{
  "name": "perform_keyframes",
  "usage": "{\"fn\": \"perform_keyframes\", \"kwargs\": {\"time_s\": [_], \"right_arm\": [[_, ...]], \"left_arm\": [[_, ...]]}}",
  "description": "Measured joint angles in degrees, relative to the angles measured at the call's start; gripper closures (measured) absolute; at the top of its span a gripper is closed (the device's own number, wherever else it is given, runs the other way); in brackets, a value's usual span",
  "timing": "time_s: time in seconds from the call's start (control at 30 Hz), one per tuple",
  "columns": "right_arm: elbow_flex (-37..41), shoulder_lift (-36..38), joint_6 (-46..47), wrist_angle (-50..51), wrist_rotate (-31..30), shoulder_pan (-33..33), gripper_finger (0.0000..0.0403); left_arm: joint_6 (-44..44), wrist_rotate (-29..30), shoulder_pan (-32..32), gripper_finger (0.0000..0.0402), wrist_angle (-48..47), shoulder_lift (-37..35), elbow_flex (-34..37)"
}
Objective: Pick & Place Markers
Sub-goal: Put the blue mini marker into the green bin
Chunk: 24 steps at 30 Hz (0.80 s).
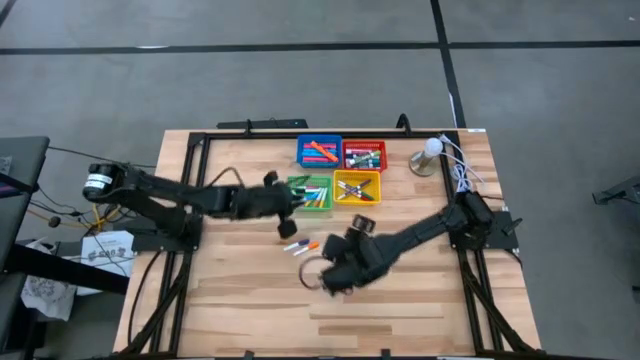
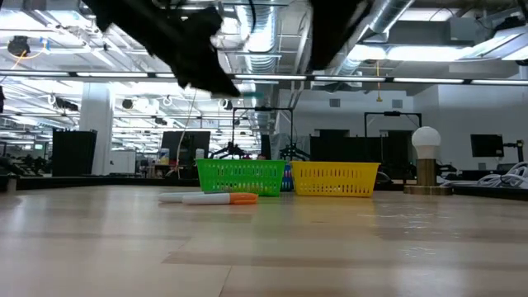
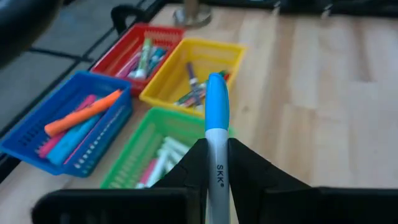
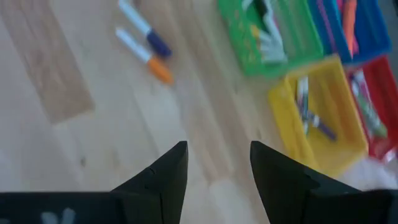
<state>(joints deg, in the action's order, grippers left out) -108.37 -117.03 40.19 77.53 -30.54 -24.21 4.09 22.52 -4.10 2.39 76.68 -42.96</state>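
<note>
Left wrist view: left gripper (image 3: pixel 216 171) is squeezing a blue-capped marker (image 3: pixel 217 118) above the green tray (image 3: pixel 134 155) | right gripper (image 4: pixel 214 165) is hanging with fingers apart (nothing inside) | two markers (image 1: pixel 300 246) are lying on the table (image 1: pixel 420 300)

Probably a lab: exposed ceiling ducts (image 2: pixel 272 33), monitor rows (image 2: pixel 186 148) (dim background), wooden workbench (image 2: pixel 264 247).

The high camera is looking straight down on the whole table (image 1: pixel 250 310), while the low one is facing level across it. Both wrist cameras are looking close down at the same four trays (image 3: pixel 186 62).
</note>
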Motion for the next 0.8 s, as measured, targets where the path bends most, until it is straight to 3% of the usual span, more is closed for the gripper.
{"fn": "perform_keyframes", "kwargs": {"time_s": [0.2,0.43,0.8], "right_arm": [[0.0,0.0,-11.7,-7.4,0.4,7.2,0.0239],[0.0,0.0,-15.3,-8.8,0.6,11.4,0.0239],[0.0,0.0,-16.9,-9.1,0.6,12.1,0.0239]], "left_arm": [[-3.5,-11.0,11.9,0.0357,0.0,4.0,0.0],[-3.0,-22.3,17.6,0.0351,0.1,9.9,0.0],[-4.2,-22.6,16.8,0.0300,0.2,11.0,0.0]]}}
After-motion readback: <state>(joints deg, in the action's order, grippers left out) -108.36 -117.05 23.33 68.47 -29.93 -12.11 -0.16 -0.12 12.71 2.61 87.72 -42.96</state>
